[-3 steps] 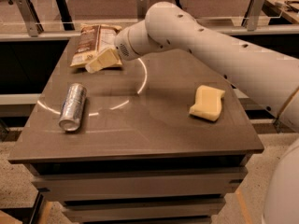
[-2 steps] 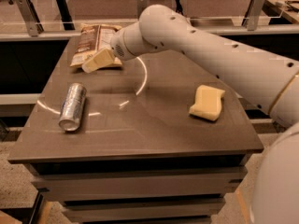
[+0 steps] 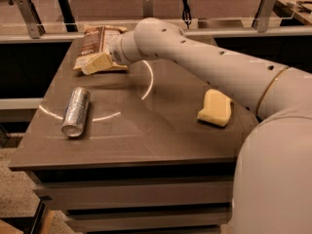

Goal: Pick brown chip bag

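Note:
The brown chip bag [image 3: 95, 39] lies flat at the far left corner of the table, with a dark brown band on its left side and a cream printed panel. My gripper [image 3: 97, 63] is at the end of the white arm [image 3: 195, 62], low over the bag's near edge. It covers the bag's front part. I cannot tell whether it touches the bag.
A silver drink can [image 3: 76, 111] lies on its side at the left of the brown table [image 3: 146, 130]. A pale yellow sponge block [image 3: 215, 107] lies at the right. A railing [image 3: 63, 30] runs behind the table. My arm's base fills the lower right.
The arm has reached a little further left, bringing the gripper over the bag's near edge. The bag, can and sponge have not moved.

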Available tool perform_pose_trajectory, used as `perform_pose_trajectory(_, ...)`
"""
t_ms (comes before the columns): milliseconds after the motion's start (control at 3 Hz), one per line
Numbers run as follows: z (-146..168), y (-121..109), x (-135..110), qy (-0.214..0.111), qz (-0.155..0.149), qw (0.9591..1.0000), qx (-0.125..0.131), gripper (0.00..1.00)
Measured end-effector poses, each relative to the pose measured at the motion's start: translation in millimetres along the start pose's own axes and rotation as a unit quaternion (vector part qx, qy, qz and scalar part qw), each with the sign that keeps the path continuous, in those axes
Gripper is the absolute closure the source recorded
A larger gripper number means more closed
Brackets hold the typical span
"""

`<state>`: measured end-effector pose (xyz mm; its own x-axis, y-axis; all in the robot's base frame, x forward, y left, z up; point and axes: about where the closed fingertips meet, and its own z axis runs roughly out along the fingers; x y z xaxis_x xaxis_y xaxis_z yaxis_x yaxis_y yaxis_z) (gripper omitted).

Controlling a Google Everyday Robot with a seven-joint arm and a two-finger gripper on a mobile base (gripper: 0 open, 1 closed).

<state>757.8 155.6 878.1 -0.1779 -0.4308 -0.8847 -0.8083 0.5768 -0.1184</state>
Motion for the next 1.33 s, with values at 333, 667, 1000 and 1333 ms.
perform_pose_trajectory(333, 21.3, -7.8, 2.1, -0.012, 0.017, 0.9997, 0.011, 0.00)
perform_pose_trajectory(667, 37.6, -15.6, 8.6, -0.009, 0.030, 0.9993, 0.020, 0.00)
perform_pose_trajectory(1000, 42.8, -25.3, 17.4, -0.017, 0.056, 0.9977, 0.033, 0.18)
perform_pose_trajectory(1333, 42.2, -32.0, 17.9, -0.026, 0.063, 0.9968, 0.040, 0.42)
